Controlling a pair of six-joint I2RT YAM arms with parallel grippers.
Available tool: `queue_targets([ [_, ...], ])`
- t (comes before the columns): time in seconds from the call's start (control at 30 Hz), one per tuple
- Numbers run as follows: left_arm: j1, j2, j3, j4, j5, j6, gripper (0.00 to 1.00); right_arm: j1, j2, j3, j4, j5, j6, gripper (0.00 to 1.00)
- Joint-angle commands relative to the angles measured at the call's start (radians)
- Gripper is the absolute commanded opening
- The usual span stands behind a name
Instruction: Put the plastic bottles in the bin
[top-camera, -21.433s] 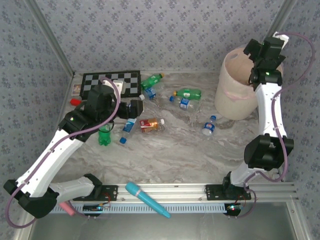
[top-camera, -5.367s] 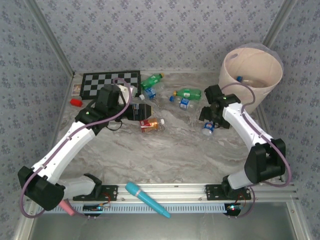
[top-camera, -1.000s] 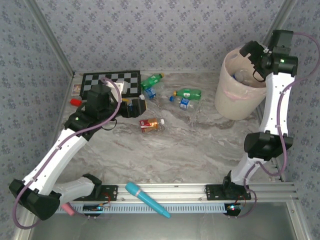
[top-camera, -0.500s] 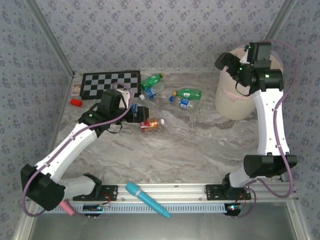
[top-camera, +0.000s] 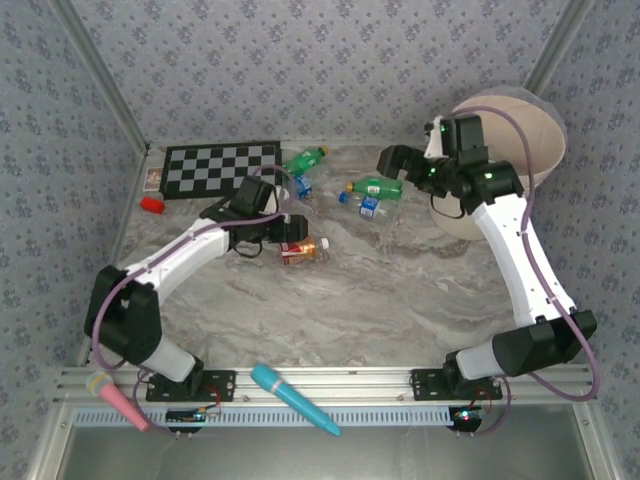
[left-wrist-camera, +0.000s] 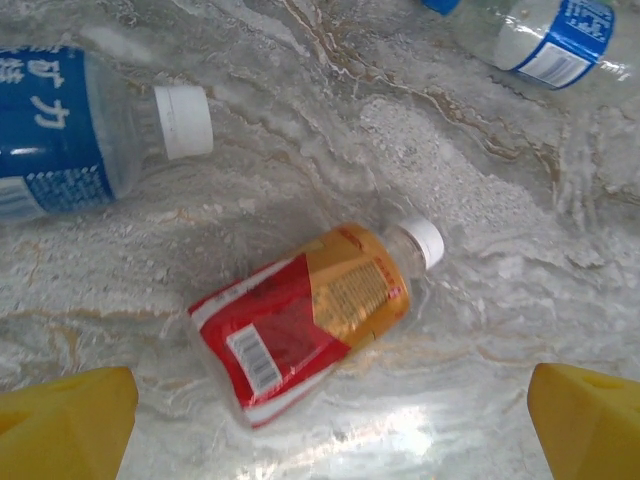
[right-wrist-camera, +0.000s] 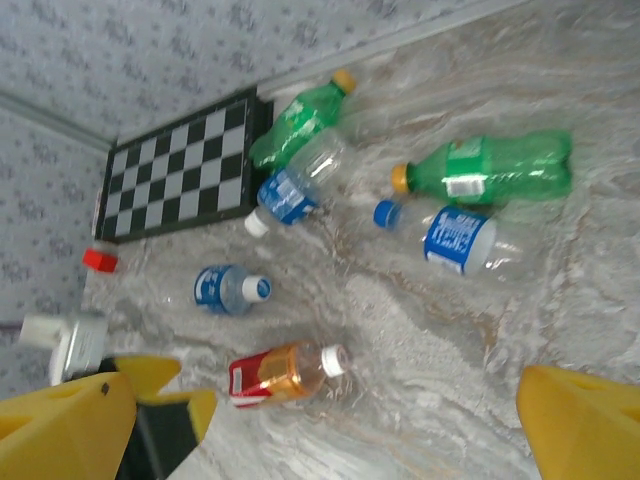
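Note:
A red-and-orange-labelled plastic bottle (left-wrist-camera: 310, 320) with a white cap lies on its side on the marble table. My left gripper (left-wrist-camera: 325, 430) hovers open right over it (top-camera: 303, 249), with a yellow fingertip (left-wrist-camera: 65, 425) at either side. Two green bottles (right-wrist-camera: 300, 120) (right-wrist-camera: 490, 170) and blue-labelled clear bottles (right-wrist-camera: 295, 185) (right-wrist-camera: 455, 240) lie further back; one small blue bottle (right-wrist-camera: 225, 288) lies on its side too. My right gripper (top-camera: 392, 160) is open and empty, held above the green bottle (top-camera: 378, 187). The pale bin (top-camera: 535, 140) stands at the back right, partly behind the right arm.
A chessboard (top-camera: 220, 168) lies at the back left, with a small red block (top-camera: 151, 204) beside it. A teal microphone (top-camera: 293, 398) and a pink one (top-camera: 118, 400) rest on the front rail. Patterned walls close in the table on three sides.
My right arm has swung from over the bin leftward and down toward the bottles. The left gripper has moved right, over the red-labelled bottle. Both stay open.

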Motion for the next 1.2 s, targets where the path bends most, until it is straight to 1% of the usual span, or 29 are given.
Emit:
queue_targets([
  [0.0,0.007,0.059,0.057,0.023,-0.022,0.027,1.00,0.029,-0.038,-0.055,0.065,-0.007,-0.009,1.00],
  [0.1,0.009,0.114,0.063,0.060,-0.006,0.031,1.00,0.052,-0.048,-0.083,0.084,0.001,0.008,1.00],
  [0.17,0.015,0.156,0.086,0.056,0.005,0.036,1.00,0.068,-0.054,-0.092,0.094,0.013,0.012,1.00],
  [0.37,0.031,0.261,0.161,-0.002,0.120,0.095,1.00,0.089,-0.064,-0.124,0.104,0.032,0.026,1.00],
  [0.47,0.031,0.281,0.169,-0.024,0.162,0.095,1.00,0.093,-0.076,-0.146,0.110,0.040,0.029,1.00],
  [0.6,0.020,0.265,0.128,-0.016,0.229,0.092,1.00,0.091,-0.093,-0.170,0.131,0.051,0.032,1.00],
  [0.73,-0.005,0.249,0.097,-0.028,0.220,0.088,0.96,0.090,-0.085,-0.175,0.148,0.051,0.041,1.00],
  [0.83,-0.030,0.233,0.073,-0.028,0.193,0.083,0.94,0.092,-0.073,-0.175,0.157,0.046,0.052,1.00],
  [0.97,-0.082,0.227,0.066,-0.058,0.097,0.092,0.91,0.091,-0.062,-0.174,0.163,0.042,0.064,1.00],
  [1.07,-0.122,0.221,0.059,-0.071,0.023,0.105,0.91,0.092,-0.056,-0.173,0.162,0.039,0.069,1.00],
  [1.13,-0.135,0.224,0.056,-0.076,-0.010,0.112,0.89,0.093,-0.055,-0.176,0.164,0.036,0.073,1.00],
  [1.17,-0.139,0.227,0.054,-0.078,-0.016,0.116,0.87,0.093,-0.055,-0.177,0.165,0.037,0.076,1.00],
])
